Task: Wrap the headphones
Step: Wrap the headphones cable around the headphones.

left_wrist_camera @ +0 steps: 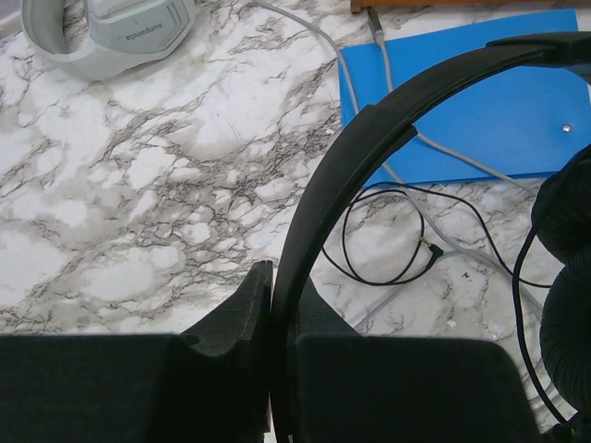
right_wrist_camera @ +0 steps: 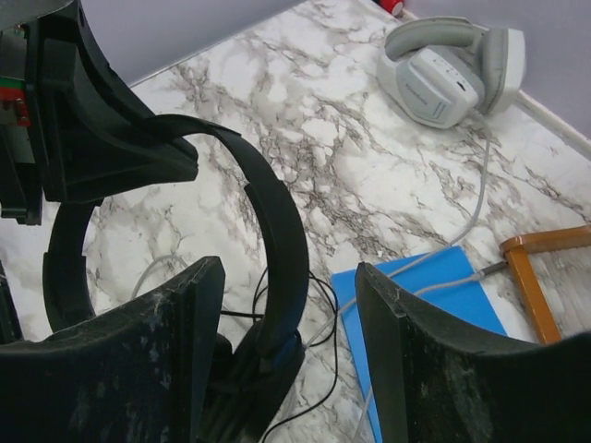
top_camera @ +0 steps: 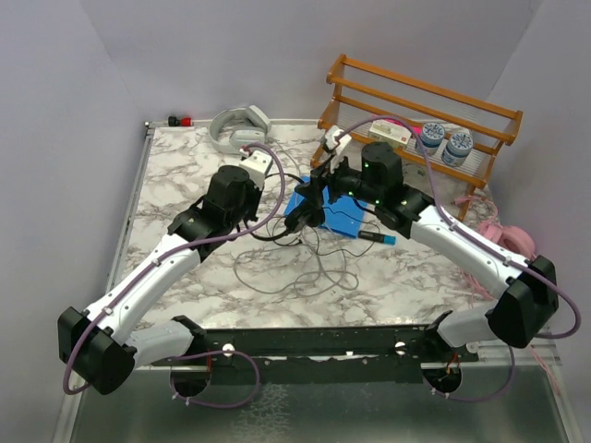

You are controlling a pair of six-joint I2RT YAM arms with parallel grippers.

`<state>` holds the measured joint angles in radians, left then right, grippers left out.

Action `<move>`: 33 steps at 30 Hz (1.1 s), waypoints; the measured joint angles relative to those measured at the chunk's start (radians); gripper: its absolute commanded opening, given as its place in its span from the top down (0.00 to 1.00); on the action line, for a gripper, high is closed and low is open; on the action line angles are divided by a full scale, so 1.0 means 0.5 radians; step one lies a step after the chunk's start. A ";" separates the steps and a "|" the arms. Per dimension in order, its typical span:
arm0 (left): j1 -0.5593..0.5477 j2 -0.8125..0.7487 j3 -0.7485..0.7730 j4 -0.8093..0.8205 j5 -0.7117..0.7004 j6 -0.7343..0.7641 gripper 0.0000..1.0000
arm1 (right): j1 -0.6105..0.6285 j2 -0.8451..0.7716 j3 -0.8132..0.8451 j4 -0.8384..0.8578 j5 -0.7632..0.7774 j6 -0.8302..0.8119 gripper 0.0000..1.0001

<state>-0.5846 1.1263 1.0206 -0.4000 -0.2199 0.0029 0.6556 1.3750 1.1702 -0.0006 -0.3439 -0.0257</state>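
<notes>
My left gripper (left_wrist_camera: 277, 295) is shut on the thin band of the black headphones (left_wrist_camera: 369, 138), which it holds above the marble table (top_camera: 185, 185). In the top view the black headphones (top_camera: 305, 210) hang between both arms. My right gripper (right_wrist_camera: 288, 268) is open, its fingers either side of the band (right_wrist_camera: 277, 212) with gaps on both sides. Their thin black cable (left_wrist_camera: 388, 240) trails in loops on the table (top_camera: 305, 268). The grey-white headphones (top_camera: 235, 127) lie at the far edge, grey cable (left_wrist_camera: 406, 138) running across the blue pad. The pink headphones (top_camera: 503, 235) lie at the right edge.
A blue pad (top_camera: 342, 217) lies under the grippers. A wooden rack (top_camera: 416, 101) with two cans (top_camera: 443, 143) stands at the back right. A small red object (top_camera: 180, 120) sits at the far left corner.
</notes>
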 measured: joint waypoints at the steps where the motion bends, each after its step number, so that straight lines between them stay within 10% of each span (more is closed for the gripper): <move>1: -0.001 -0.001 0.000 -0.002 0.007 0.008 1.00 | 0.036 0.034 0.023 -0.011 0.031 -0.028 0.37; 8: -0.014 -0.002 0.000 -0.033 0.033 0.066 1.00 | 0.189 0.148 0.076 -0.112 0.276 -0.183 0.70; 11: -0.014 -0.002 0.001 -0.044 0.044 0.088 1.00 | 0.211 0.169 0.082 -0.117 0.370 -0.231 0.98; 33: -0.126 0.019 0.037 -0.354 0.112 0.356 1.00 | 0.411 0.100 -0.114 -0.079 0.739 -0.746 0.99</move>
<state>-0.6476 1.1358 1.0389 -0.5770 -0.1638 0.1810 0.8612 1.4250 1.1130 -0.0399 0.0257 -0.3988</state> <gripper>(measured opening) 0.080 0.065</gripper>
